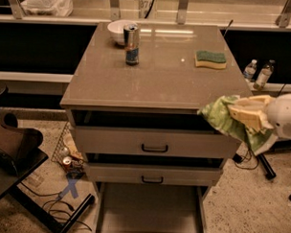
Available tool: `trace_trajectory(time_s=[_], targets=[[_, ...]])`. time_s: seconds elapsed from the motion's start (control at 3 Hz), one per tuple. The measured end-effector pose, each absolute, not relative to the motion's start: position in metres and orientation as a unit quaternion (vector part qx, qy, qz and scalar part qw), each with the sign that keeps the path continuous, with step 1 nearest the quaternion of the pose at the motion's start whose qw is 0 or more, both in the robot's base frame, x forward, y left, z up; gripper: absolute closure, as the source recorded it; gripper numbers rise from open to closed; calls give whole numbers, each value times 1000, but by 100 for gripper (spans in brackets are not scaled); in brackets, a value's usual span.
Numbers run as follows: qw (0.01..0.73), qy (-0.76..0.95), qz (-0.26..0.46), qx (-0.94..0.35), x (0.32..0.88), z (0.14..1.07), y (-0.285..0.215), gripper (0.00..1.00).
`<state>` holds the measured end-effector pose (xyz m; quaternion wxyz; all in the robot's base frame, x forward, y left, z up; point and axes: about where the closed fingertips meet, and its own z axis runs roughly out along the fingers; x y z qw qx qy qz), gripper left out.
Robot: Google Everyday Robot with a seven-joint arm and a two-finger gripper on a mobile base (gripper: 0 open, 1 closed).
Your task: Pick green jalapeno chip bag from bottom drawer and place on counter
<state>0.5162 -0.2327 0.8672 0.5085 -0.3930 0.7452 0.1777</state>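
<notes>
My gripper (243,114) comes in from the right edge, its cream fingers (246,100) shut on the green jalapeno chip bag (218,117). The crumpled light-green bag hangs in the air at the front right corner of the counter (161,76), about level with its edge and partly over the top drawer's right end. The bottom drawer (149,209) is pulled open below, its flat floor bare.
On the counter stand a drink can (132,44) and a white bowl (119,30) at the back left, and a green-and-yellow sponge (210,59) at the back right. Two upper drawers with black handles (154,148) sit slightly open. Bottles (257,72) stand on a ledge at right.
</notes>
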Motion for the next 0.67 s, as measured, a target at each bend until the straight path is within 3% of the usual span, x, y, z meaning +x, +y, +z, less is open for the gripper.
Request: trace_trajectory(time_s=[0.67], targets=[[550, 715, 158, -402, 570, 908, -220, 100]])
